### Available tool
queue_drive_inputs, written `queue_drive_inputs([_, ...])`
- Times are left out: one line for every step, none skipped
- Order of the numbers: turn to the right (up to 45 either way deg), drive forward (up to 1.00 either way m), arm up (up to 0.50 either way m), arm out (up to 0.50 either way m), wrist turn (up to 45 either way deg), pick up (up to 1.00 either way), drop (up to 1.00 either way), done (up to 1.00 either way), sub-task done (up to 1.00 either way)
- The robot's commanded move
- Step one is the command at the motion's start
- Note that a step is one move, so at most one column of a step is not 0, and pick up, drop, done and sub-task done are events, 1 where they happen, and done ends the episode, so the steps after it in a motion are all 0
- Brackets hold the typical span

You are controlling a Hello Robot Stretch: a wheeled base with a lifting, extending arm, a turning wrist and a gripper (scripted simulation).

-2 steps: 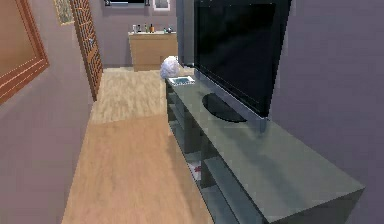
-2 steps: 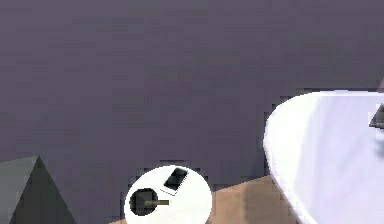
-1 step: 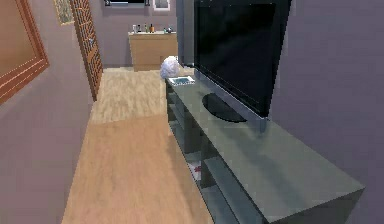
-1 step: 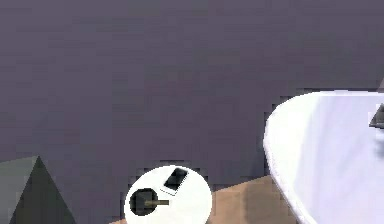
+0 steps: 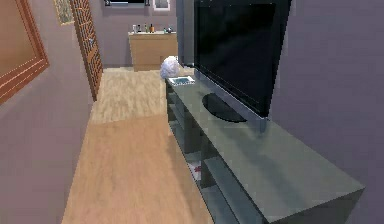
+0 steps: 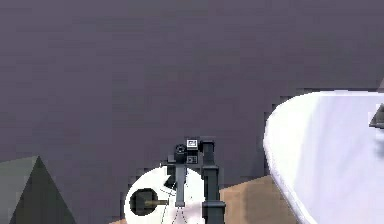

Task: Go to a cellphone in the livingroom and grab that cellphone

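Grey runs up the forward view's right: a long, low grey worktop [image 5: 290,165] with open shelves beneath, carrying a wide black flat-screen television [image 5: 240,45] on an oval foot. At the worktop's far end a small flat rectangle with a white rim [image 5: 182,81] and a darker blue-grey middle lies on top, just beside a white ball-like thing [image 5: 172,67]. It could be the cellphone, but I cannot tell from its shape. Pale wooden floor [image 5: 125,150] leads to a light wooden cabinet [image 5: 152,48] by the far wall.

On the arm side view, my dark square arm bar [image 6: 211,190] rises from the bottom edge, upright against a plain violet-grey wall [image 6: 150,70]. The gripper [image 6: 172,198] sits left of the bar's top, its thin fingers pointing down the picture, with a white rounded shape [image 6: 140,185] behind them. Because of that I cannot tell whether the gripper holds anything. A large white curved surface [image 6: 320,160] bulks at the right.
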Motion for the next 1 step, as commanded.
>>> queue_drive_inputs([0.0, 0.0, 0.0, 0.0, 45.0, 0.0, 0.0, 0.0, 0.0])
